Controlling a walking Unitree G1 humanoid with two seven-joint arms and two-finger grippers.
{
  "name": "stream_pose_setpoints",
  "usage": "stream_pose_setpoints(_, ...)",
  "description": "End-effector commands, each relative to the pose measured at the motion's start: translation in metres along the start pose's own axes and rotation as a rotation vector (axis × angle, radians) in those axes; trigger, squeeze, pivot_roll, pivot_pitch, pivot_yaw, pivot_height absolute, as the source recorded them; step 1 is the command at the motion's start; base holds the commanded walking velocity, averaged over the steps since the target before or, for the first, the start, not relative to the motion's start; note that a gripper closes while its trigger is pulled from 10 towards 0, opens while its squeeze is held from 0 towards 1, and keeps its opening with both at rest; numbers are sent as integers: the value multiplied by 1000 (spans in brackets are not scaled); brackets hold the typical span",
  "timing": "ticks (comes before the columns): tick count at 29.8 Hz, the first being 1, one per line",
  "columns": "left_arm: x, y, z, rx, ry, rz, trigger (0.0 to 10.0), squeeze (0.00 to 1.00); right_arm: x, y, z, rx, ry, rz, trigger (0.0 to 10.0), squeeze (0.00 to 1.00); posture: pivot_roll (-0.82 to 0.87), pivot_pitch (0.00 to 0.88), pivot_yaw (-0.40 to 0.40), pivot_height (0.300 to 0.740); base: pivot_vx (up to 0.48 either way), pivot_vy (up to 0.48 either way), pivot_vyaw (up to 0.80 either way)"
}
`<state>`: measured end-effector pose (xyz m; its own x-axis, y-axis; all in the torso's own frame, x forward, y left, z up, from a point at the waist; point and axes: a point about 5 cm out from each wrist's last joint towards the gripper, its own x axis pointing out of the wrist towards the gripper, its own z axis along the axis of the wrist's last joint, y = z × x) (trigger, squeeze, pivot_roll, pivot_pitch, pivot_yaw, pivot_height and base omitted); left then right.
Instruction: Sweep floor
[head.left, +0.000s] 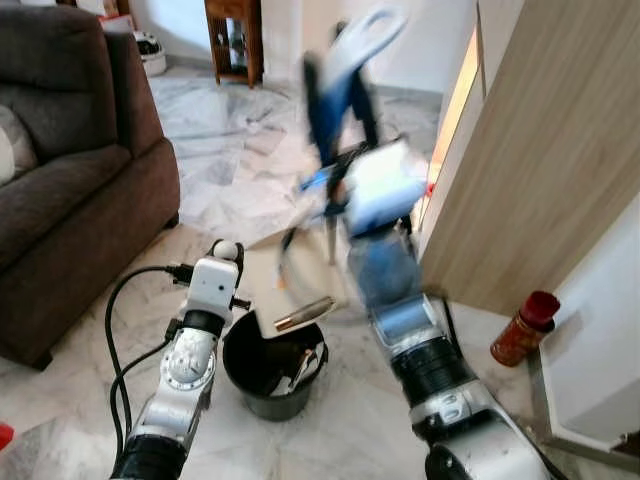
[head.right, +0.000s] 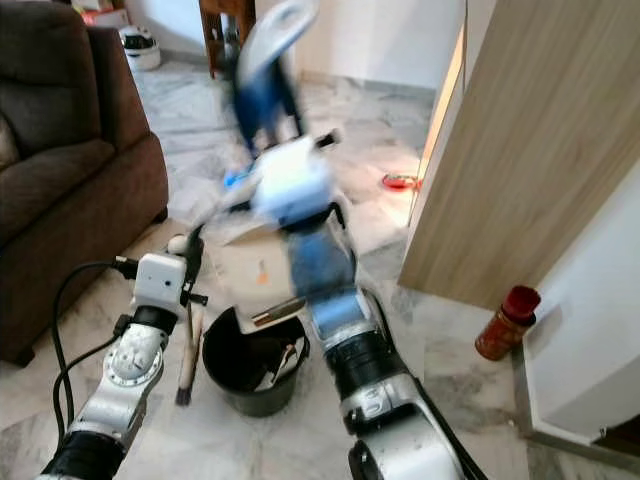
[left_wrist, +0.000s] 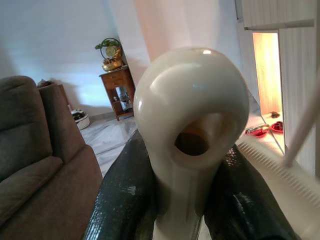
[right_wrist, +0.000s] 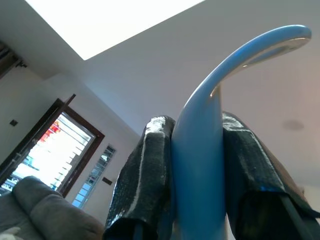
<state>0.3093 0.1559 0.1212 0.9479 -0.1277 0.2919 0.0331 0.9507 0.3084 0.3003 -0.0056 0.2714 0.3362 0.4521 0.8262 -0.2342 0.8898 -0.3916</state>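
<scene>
My right gripper (right_wrist: 197, 165) is shut on the blue curved handle (right_wrist: 240, 55) of a dustpan, which is raised and blurred in the eye views (head.left: 350, 60). The dustpan's pale pan (head.left: 275, 275) tilts over a black bucket (head.left: 240, 365) on the marble floor, and scraps lie inside the bucket. My left gripper (left_wrist: 185, 200) is shut on the cream handle (left_wrist: 192, 130) of a brush, just left of the bucket. The brush (head.right: 187, 350) hangs down beside the bucket's left wall.
A brown sofa (head.left: 60, 180) fills the left side. A tall wooden cabinet panel (head.left: 540, 150) stands close on the right, with a red canister (head.left: 524, 327) at its foot. A wooden side table (head.left: 235, 35) is at the back. A black cable (head.left: 120, 300) loops off my left arm.
</scene>
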Motion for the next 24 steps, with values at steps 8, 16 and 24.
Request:
stream_pose_setpoints(8,7,4,14,2,-82,6,10000,0,14,-2,21,-1,-123,-42,10000,0,117,0,-29,740,0,0,0)
stream_pose_setpoints(16,7,3,15,1,-85,4,10000,0,14,-4,21,-14,-117,-55,10000,0,114,0,-29,740,0,0,0)
stream_pose_setpoints(24,7,3,14,-1,-82,1,10000,0,3,-19,-15,-108,97,-89,10000,0,116,0,-31,740,0,0,0)
